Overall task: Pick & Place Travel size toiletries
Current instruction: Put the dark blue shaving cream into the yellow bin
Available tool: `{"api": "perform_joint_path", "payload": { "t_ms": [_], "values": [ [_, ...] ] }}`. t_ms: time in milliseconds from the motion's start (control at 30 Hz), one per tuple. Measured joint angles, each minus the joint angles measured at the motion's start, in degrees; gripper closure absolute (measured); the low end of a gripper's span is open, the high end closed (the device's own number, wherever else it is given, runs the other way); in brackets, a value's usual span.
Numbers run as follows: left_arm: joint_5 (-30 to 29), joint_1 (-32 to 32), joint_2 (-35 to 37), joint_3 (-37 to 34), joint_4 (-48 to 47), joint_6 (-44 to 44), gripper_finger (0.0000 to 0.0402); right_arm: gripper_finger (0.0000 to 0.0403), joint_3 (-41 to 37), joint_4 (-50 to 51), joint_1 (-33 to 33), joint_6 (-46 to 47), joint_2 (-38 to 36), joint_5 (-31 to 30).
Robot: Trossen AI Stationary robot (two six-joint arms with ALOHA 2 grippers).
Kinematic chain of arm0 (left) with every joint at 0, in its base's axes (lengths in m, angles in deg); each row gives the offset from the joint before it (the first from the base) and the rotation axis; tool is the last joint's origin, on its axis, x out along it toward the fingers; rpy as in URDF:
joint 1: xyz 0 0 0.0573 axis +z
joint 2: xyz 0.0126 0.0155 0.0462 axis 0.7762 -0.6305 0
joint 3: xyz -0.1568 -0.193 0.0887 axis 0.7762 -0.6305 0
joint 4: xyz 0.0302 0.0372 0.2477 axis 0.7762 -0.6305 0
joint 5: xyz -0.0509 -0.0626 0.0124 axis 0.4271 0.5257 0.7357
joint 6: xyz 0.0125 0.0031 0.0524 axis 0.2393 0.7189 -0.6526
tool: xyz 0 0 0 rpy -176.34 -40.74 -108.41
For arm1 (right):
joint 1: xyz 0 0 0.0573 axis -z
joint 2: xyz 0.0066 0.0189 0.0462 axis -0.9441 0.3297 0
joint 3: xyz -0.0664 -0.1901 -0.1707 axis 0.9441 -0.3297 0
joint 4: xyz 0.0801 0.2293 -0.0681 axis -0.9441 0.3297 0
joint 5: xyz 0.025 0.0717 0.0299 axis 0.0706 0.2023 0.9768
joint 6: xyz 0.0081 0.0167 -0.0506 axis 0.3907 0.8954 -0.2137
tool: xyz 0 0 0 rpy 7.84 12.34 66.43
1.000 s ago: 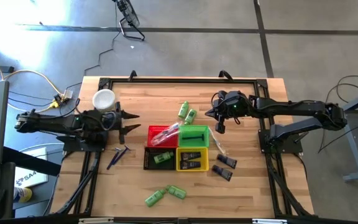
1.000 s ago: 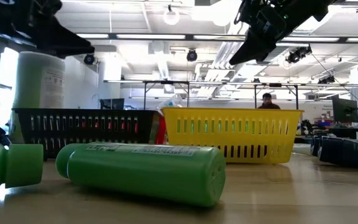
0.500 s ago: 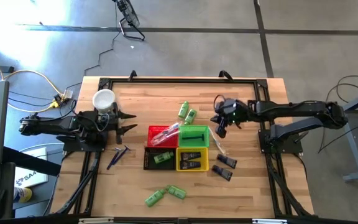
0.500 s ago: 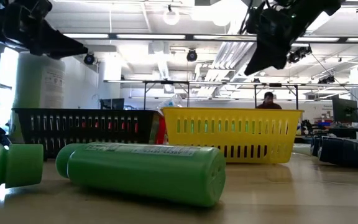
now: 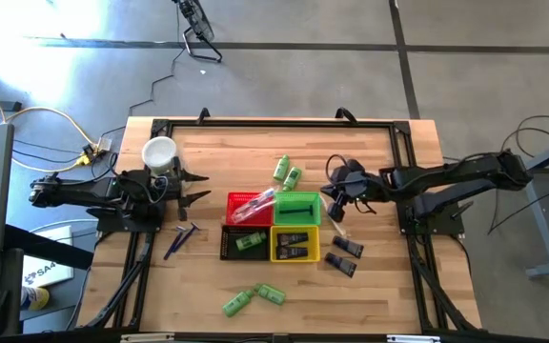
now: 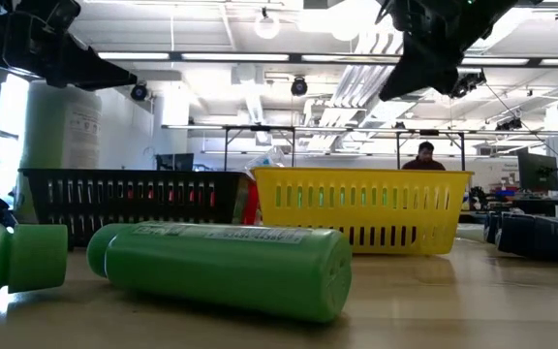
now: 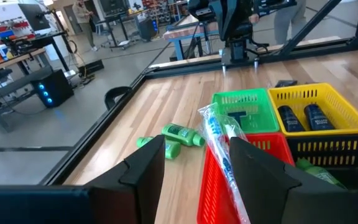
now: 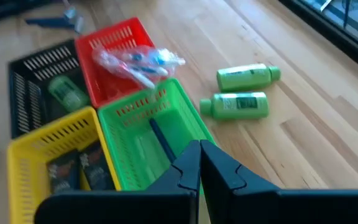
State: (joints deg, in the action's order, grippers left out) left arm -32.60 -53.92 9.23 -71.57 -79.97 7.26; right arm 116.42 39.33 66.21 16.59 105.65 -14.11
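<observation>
The right gripper (image 5: 336, 197), jaws closed and empty, hangs just right of the green basket (image 5: 296, 208). The left gripper (image 5: 198, 188), jaws open, waits left of the red basket (image 5: 246, 209). Green mini bottles (image 5: 287, 172) lie on the counter (image 5: 236, 148) beyond the baskets.

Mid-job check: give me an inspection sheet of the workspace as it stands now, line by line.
Surface: wooden table, black frame around it.
Job's things: green bottles behind the baskets, two more at the front; dark tubes right of the yellow basket; bagged toothbrushes in the red basket; a bottle in the black basket; a dark stick in the green basket; two blue razors lying left.
Clutter: white cup.
Grippers: left gripper open, empty; right gripper shut, empty, beside the green basket.
Cables: yellow cable off-table, left.
Surroundings: person far behind.
</observation>
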Motion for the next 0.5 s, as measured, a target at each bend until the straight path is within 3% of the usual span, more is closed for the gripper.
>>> {"api": "perform_joint_path", "payload": {
  "t_ms": [500],
  "values": [
    [0.0,0.0,0.0,0.0,0.0,3.0,0.0226,0.0400,0.0,-0.7,-2.1,5.5,0.0,-0.1]
  ]
}}
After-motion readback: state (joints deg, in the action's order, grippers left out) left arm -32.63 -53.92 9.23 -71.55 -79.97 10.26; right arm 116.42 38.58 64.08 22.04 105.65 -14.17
